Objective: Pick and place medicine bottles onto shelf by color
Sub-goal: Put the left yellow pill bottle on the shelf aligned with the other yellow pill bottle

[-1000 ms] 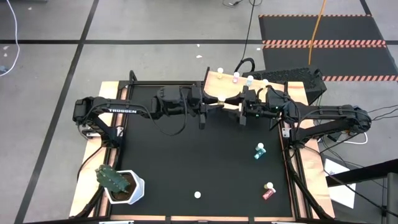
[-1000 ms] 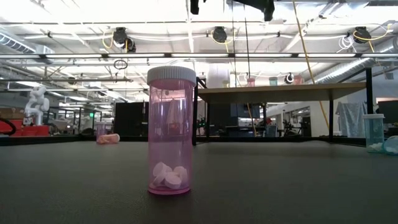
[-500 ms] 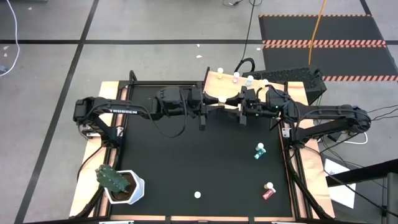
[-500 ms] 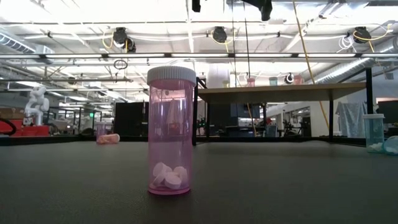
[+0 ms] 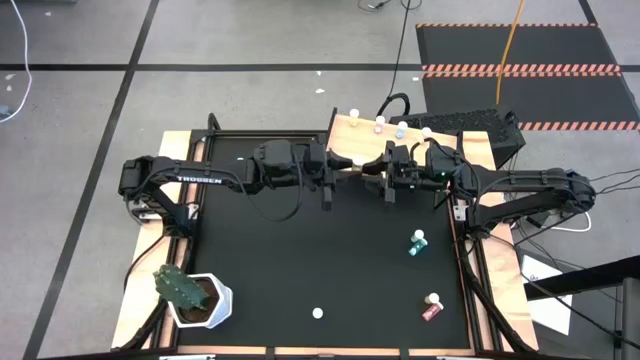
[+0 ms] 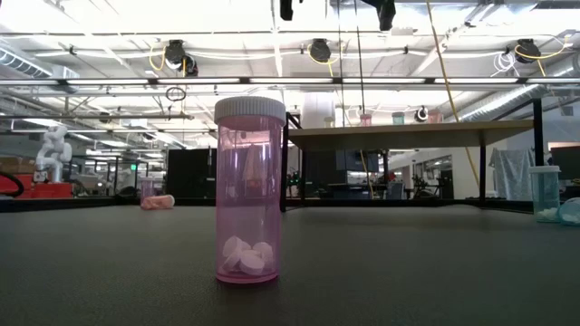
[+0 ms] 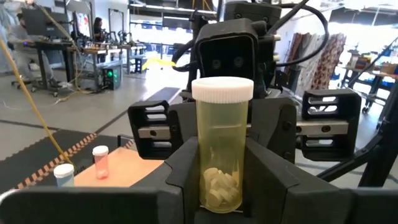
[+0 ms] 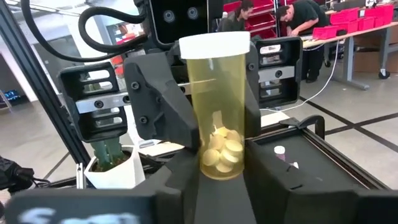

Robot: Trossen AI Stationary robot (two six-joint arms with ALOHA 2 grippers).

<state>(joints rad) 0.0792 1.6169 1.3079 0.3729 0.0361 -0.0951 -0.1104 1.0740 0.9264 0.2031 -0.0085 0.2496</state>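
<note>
In the low view both arms (image 6: 381, 9) are cut off by the top edge. The teal bottle (image 6: 546, 193) there is partly clipped at the right edge.

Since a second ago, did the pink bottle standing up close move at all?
No. In the low view the pink bottle stands at the same spot as before, its cap level with the same ceiling pipe and left of the shelf's black leg.
</note>
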